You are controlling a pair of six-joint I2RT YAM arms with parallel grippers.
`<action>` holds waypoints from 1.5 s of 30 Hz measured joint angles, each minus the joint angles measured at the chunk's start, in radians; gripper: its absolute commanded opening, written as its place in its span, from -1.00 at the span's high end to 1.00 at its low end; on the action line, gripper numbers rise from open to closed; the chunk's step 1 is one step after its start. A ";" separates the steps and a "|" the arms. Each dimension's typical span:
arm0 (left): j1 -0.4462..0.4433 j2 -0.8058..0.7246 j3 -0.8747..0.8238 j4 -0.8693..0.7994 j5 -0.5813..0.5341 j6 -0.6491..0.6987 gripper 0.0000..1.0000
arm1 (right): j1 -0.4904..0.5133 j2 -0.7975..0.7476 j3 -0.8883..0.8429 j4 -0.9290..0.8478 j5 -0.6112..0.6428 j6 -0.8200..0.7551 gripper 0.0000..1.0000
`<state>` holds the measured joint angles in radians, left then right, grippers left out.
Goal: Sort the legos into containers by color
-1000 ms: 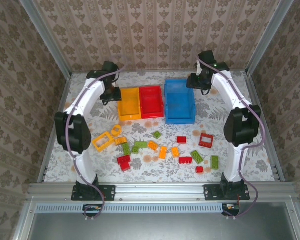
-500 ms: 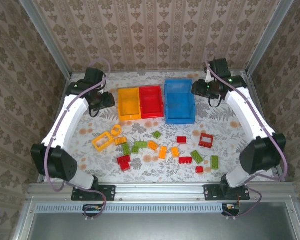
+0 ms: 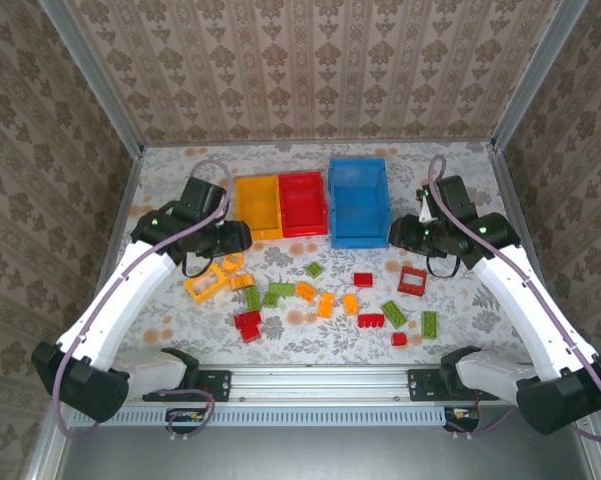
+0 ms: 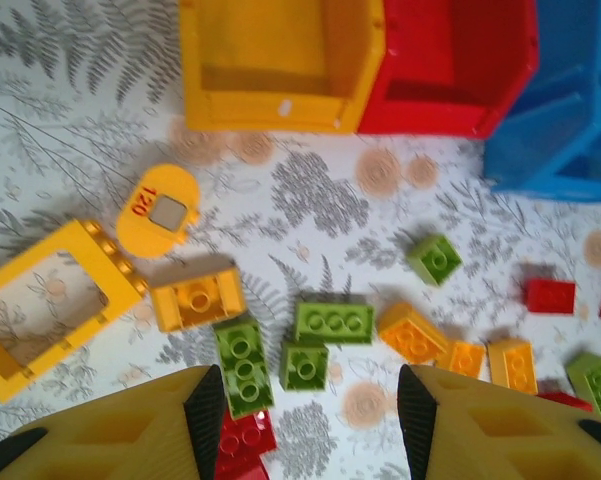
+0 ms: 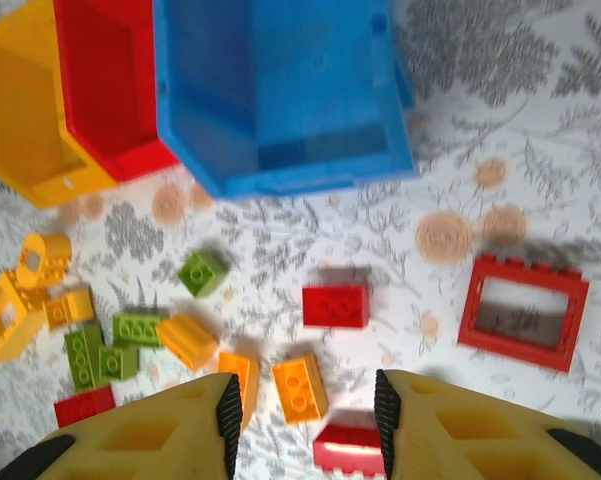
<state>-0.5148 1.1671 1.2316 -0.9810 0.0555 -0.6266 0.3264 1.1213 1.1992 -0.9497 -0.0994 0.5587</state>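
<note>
Over a flowered table (image 3: 170, 180), both arms have swung back from the far wall within the past second and now lean high above the loose bricks (image 3: 326, 304). The left gripper (image 3: 235, 238), earlier up beside the yellow bin (image 3: 258, 207), hangs at 10 o'clock of the scatter, just off that bin's near left corner and close to a yellow frame (image 3: 207, 283). The right gripper (image 3: 398, 232), earlier at the far right corner of the blue bin (image 3: 359, 201), sits at 2 o'clock of the scatter by the bin's near right corner, with a red frame (image 3: 412, 281) just beyond it at 5 o'clock. Both pairs of fingers stand spread and grasp nothing: the left wrist view shows green bricks (image 4: 333, 322) on the cloth between them, the right wrist view a red brick (image 5: 335, 305). The bins keep their row at 12 o'clock of the pile, yellow touching the red bin (image 3: 303, 203), blue a little apart. The bricks lie where they lay before, all on the table in front of the bins.
</note>
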 measured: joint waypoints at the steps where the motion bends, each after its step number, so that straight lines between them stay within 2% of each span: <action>1: -0.016 -0.018 -0.011 0.000 -0.005 -0.013 -0.03 | 0.019 -0.005 -0.008 -0.007 0.005 0.006 0.14; 6: -0.080 -0.146 -0.089 -0.034 -0.060 -0.115 -0.02 | 0.145 -0.010 -0.035 -0.021 0.015 0.019 0.14; 10: -0.087 -0.209 -0.144 -0.085 -0.102 -0.190 -0.02 | 0.222 -0.010 -0.051 -0.011 0.004 0.001 0.13; 13: -0.075 -0.222 -0.190 -0.133 -0.126 -0.240 -0.05 | 0.288 -0.008 -0.057 0.051 -0.050 -0.045 0.04; 16: 0.022 -0.219 -0.259 -0.164 -0.119 -0.268 -0.07 | 0.362 0.002 -0.058 0.133 -0.127 -0.101 -0.06; 21: 0.318 -0.223 -0.402 -0.142 -0.050 -0.261 -0.10 | 0.468 0.048 -0.062 0.286 -0.231 -0.168 -0.21; 24: 0.454 -0.189 -0.451 -0.098 0.003 -0.229 -0.10 | 0.492 0.090 -0.062 0.343 -0.264 -0.187 -0.21; 27: 0.538 -0.109 -0.476 -0.029 0.041 -0.187 -0.09 | 0.494 0.137 -0.061 0.372 -0.280 -0.204 -0.21; 35: 0.650 0.091 -0.491 0.178 0.095 -0.073 0.05 | 0.494 0.211 -0.023 0.375 -0.294 -0.246 -0.21; 40: 0.653 0.185 -0.493 0.251 0.110 -0.026 0.28 | 0.494 0.212 -0.022 0.375 -0.295 -0.246 -0.21; 45: 0.653 0.200 -0.531 0.293 0.118 -0.005 0.57 | 0.493 0.224 -0.022 0.375 -0.294 -0.246 -0.21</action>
<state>0.1383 1.3666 0.7002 -0.6876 0.1734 -0.6315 0.8196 1.3453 1.1770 -0.5743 -0.3939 0.3122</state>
